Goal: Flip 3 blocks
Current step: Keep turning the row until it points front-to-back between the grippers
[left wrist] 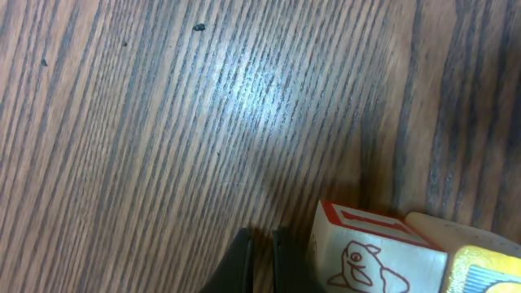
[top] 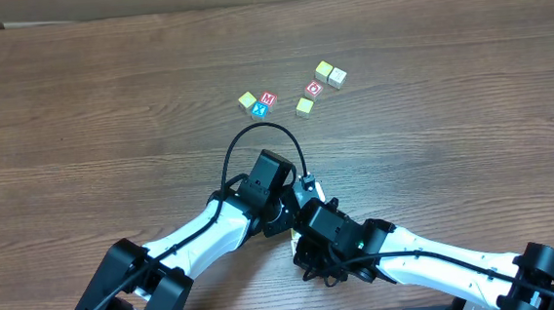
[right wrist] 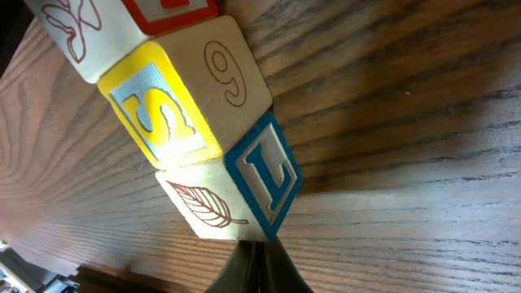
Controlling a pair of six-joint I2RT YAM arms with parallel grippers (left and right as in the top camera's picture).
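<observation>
Both arms folded in close over table (top: 78, 110). Left gripper (left wrist: 262, 264): fingers together, nothing between. Right gripper (right wrist: 255, 270): same, pinched closed, empty. Closed tips probably meant for tipping, not grasping. Just past them, three in touching row: red-edged block (left wrist: 366, 252), yellow block (right wrist: 159, 114), blue-edged block (right wrist: 260, 175), lined up for flipping. Whether fingers touch them, hard to say. Farther out, seven loose cubes (top: 305, 105), well apart from row.

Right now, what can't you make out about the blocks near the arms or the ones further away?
Overhead: the red-edged block, yellow-faced block and blue-edged block lie almost wholly hidden under the left arm and right arm.
Left wrist: the bottom edge cuts off the first two; the third is out of frame.
Overhead: drawings on the pale far cubes are too small to read.
</observation>
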